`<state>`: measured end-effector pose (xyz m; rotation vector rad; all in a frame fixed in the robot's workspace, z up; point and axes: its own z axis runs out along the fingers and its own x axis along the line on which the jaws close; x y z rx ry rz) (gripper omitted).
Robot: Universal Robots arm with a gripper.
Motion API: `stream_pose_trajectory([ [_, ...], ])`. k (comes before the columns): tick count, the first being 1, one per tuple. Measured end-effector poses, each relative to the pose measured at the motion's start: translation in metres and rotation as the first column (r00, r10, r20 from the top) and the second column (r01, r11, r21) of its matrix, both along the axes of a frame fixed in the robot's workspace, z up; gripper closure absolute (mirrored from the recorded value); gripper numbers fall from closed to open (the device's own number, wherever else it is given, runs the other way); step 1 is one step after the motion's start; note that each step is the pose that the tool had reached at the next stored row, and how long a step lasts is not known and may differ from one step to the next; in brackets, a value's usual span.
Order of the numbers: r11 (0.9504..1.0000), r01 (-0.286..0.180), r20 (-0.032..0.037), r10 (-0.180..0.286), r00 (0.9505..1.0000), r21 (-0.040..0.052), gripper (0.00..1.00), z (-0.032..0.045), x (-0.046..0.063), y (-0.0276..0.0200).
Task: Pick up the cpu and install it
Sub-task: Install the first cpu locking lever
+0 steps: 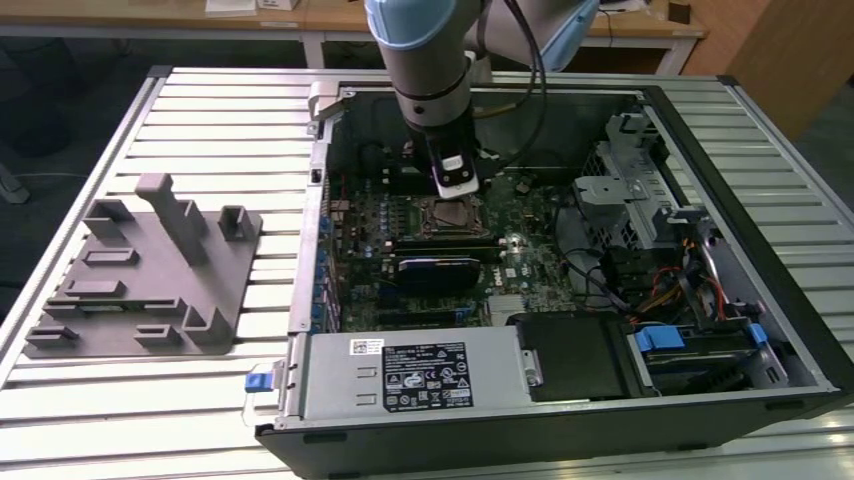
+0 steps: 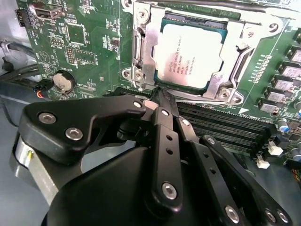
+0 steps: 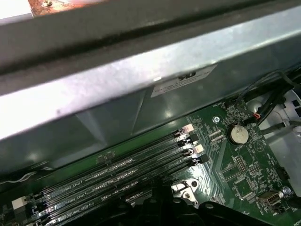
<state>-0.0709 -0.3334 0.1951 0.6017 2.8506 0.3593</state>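
Gripper (image 2: 161, 94), black, linkage-type: fingers drawn together to a closed tip, nothing visible between them. It hangs low inside the open black computer case (image 1: 747, 130), tip just beside the edge of the socket, over the row of dark memory slots (image 2: 221, 127).

Cpu (image 2: 194, 55), small flat square chip with shiny silver metal top and thin dark green rim: lying in the dark square socket frame with metal bracket (image 2: 141, 47) on the green motherboard (image 2: 80, 42). Appears seated flat and square in the second wrist view; frame not visibly clamped over it. In the exterior view the socket (image 1: 445, 215) sits directly below the grey-and-blue robot arm (image 1: 424, 60).

Round silver coin battery (image 2: 62, 81) off to one side of the socket; black cables (image 2: 19, 70) near the board edge. Grey moulded plastic tray with upright posts (image 1: 147, 270) sits well apart on the slatted metal counter (image 1: 200, 110), at the exterior view's left.

Risks, as judged:
- Tip is very near the socket edge; a sideways drift could nudge the chip out of its seat or scrape the frame.
- If the chip is slightly off its keys, any downward press could bend contact pins beneath. Seating cannot be confirmed from these views.
- Linkages hang close over the memory slots; a further drop could strike the slot latches (image 3: 188, 129).
- Case wall is close in the first wrist view; a careless lift could clip it.
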Motion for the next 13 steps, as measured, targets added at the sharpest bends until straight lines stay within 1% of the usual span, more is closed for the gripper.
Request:
stream_pose_trajectory([
  [3, 1.0000, 0.000, 0.0000, 0.000, 1.0000, 0.0003, 0.89, 0.0020, 0.0000, 0.0000],
  [8, 1.0000, 0.000, -0.0001, 0.000, 1.0000, 0.0011, 0.89, 0.0078, 0.0000, 0.0000],
  [10, 1.0000, 0.000, 0.0001, 0.000, 1.0000, 0.0043, 0.89, 0.0085, 0.0000, 0.0000],
  [11, 1.0000, 0.000, 0.0001, 0.000, 1.0000, 0.0078, 0.89, 0.0085, 0.0000, 0.0000],
  [13, 0.9999, 0.000, 0.0000, 0.000, 1.0000, 0.0102, 0.89, 0.0085, 0.0000, 0.0000],
])
